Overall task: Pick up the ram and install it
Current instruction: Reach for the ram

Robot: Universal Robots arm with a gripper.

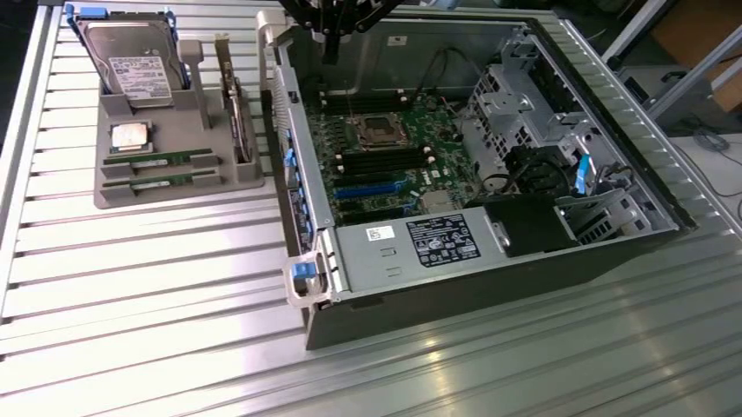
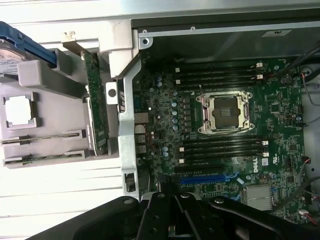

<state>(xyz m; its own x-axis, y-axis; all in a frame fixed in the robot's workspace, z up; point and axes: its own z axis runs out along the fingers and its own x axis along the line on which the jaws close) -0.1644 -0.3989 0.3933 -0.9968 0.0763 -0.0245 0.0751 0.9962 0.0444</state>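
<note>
One ribbed silver metal tabletop [image 1: 174,330], lower frame of the exterior view. One open dark grey computer case [image 1: 464,300], centre frame, lying on its side; silver power supply box [image 1: 383,256] with black label at its near end; green motherboard [image 1: 383,187] behind it, with square processor socket [image 1: 377,130] and black memory slots [image 1: 371,161]. One grey plastic holder block [image 1: 174,195], upper left, just beside the case. Held in it, near to far: two long thin green boards standing on edge in parallel grooves, near ram stick [image 1: 162,180] and far ram stick [image 1: 156,159]; square silver processor chip [image 1: 130,136]; silver hard drive [image 1: 137,61] with white label, upright. One black claw [image 1: 333,52], top centre, above the case's far edge, pinched closed, gripping nothing, well apart from both sticks.
</note>
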